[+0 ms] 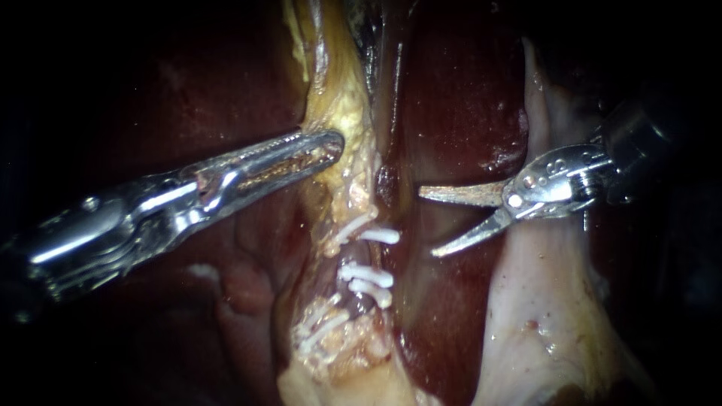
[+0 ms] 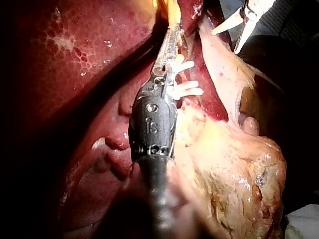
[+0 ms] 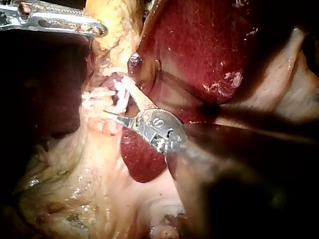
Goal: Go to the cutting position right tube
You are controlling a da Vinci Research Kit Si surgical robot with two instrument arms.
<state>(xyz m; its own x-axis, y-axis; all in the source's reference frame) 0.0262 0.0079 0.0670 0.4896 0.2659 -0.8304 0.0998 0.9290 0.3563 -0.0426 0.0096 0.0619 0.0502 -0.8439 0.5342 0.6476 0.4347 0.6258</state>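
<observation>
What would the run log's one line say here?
left tool: shut on yellow tissue | right tool: blades open, short of clips

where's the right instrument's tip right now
In the endoscope view, my right instrument enters from the right, blades open, tips just right of the white clips.

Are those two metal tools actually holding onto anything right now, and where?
The left instrument seems to have its jaws shut on the yellowish tissue, pinching its edge above the clips. The right instrument holds nothing; its blades stand open.
</observation>
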